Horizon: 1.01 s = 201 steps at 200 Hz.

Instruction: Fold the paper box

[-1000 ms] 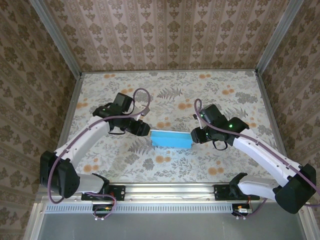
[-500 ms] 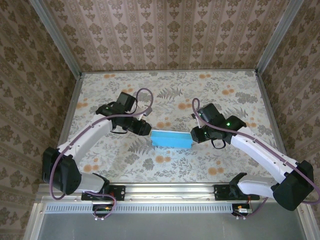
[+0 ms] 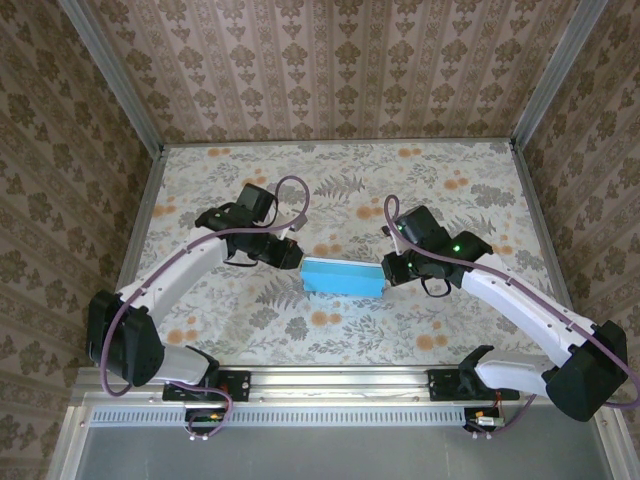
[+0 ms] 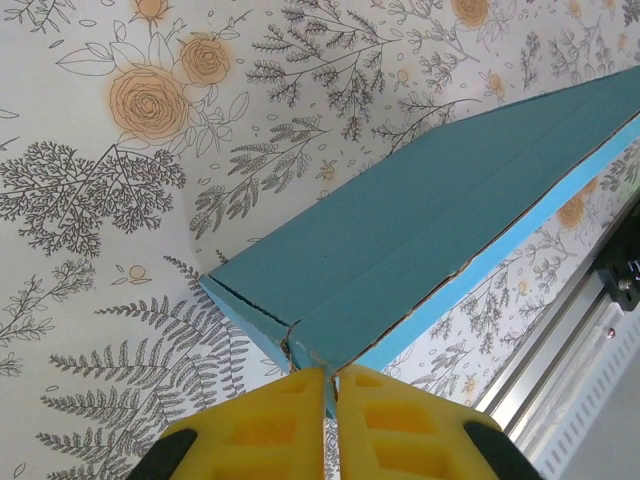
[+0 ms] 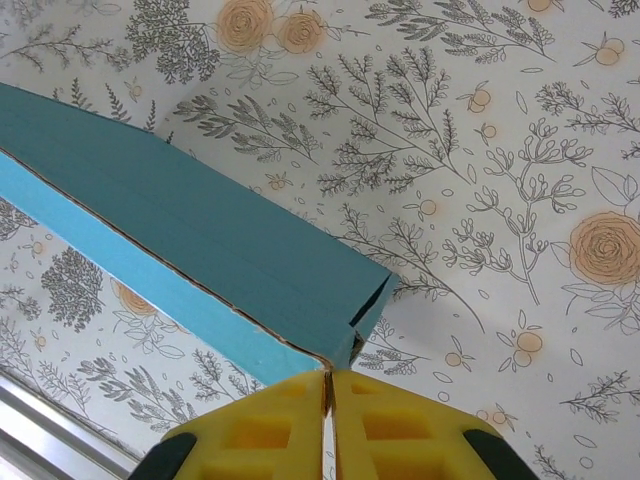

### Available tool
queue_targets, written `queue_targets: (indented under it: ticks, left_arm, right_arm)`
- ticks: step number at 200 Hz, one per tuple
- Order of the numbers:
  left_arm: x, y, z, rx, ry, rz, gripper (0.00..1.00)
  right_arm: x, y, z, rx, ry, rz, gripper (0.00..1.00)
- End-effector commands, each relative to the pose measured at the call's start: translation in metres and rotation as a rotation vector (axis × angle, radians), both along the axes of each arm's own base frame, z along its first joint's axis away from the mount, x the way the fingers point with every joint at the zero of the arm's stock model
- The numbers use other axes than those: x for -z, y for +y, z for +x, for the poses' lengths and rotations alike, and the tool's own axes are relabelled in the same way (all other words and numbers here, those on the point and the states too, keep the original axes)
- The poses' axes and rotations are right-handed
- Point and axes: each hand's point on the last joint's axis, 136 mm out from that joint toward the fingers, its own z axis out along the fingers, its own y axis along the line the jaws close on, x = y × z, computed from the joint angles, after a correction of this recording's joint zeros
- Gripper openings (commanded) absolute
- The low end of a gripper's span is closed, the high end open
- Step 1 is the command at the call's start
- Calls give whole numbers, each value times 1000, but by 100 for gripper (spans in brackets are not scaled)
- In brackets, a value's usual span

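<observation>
Top external view: the paper box (image 3: 342,278) is lying mid-table (image 3: 330,180), lengthways between my arms. I am pinching both ends, left claw (image 3: 292,258) and right claw (image 3: 388,270) pressing thin card at the corners, probably to seat the end flaps. Left arm (image 3: 175,278) and right arm (image 3: 515,298) are reaching inward, elbows bent.

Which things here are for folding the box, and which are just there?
For the job: paper box; left jaws and right jaws, each pinching one end.
Just there: flowery table; metal rail; patterned walls.
</observation>
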Motion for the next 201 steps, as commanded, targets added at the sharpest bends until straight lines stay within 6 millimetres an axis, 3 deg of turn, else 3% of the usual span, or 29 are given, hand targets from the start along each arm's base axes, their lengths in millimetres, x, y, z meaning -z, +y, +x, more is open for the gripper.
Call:
queue_targets:
  ticks: [1,142,201]
  left_arm:
    - [-7,-10,0,-4,15,-41,9]
    - [15,-10,-9,-10,57,-9,6]
    - [24,-7,-13,-8,61,24,6]
  right_arm:
    - [-7,8,4,5,-4,52,11]
    - [8,15,1,35,44,105,8]
    - [19,8,-4,51,68,71,8]
